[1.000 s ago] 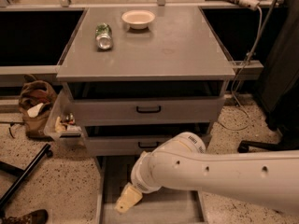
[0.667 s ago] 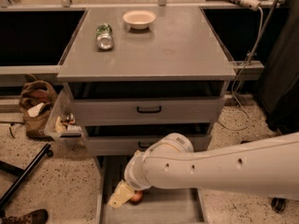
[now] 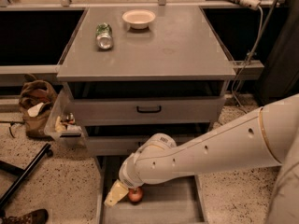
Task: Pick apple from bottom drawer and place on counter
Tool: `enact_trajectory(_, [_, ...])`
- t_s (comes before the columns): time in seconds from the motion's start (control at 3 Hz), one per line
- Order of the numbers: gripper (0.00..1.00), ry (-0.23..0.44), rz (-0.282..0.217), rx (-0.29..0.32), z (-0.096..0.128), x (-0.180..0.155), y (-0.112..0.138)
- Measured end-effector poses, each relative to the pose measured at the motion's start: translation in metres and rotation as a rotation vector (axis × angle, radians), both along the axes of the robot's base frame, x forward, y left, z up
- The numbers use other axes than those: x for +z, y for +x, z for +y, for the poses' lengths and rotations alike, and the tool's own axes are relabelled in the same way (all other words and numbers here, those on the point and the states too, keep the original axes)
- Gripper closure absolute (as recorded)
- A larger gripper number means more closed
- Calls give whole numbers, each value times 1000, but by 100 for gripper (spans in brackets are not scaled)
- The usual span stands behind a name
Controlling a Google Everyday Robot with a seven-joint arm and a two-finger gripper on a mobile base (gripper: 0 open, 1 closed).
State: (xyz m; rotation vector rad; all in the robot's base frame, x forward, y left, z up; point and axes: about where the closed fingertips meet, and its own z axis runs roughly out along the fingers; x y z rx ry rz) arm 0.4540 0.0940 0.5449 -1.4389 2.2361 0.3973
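Note:
The small red apple [image 3: 136, 194] lies on the grey floor of the pulled-out bottom drawer [image 3: 173, 208], near its left side. My white arm reaches down from the right into the drawer. The gripper [image 3: 125, 192] is right at the apple, its pale yellowish finger [image 3: 115, 193] just left of the apple; the other finger is hidden behind the wrist. The grey counter [image 3: 163, 45] tops the cabinet above.
On the counter sit a white bowl [image 3: 138, 18] at the back and a green can [image 3: 104, 35] lying on its side at the left. Two shallower drawers [image 3: 149, 109] with black handles overhang the bottom one. A clear bin [image 3: 63, 124] hangs on the cabinet's left; a brown bag [image 3: 35, 107] and black stand leg [image 3: 25, 174] lie on the floor.
The arm has swung left and lower in the bottom drawer, and the gripper has come down to the left of the apple, which the wrist hid one second ago.

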Motion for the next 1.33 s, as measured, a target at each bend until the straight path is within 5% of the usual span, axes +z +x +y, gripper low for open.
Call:
enact_trajectory(0.33, [0, -19, -25, -14, -9, 2, 6])
enact_trajectory(0.67, [0, -17, -31, -100, -40, -16, 29])
enact_trajectory(1.33, [0, 253, 165, -466, -101, -106, 42])
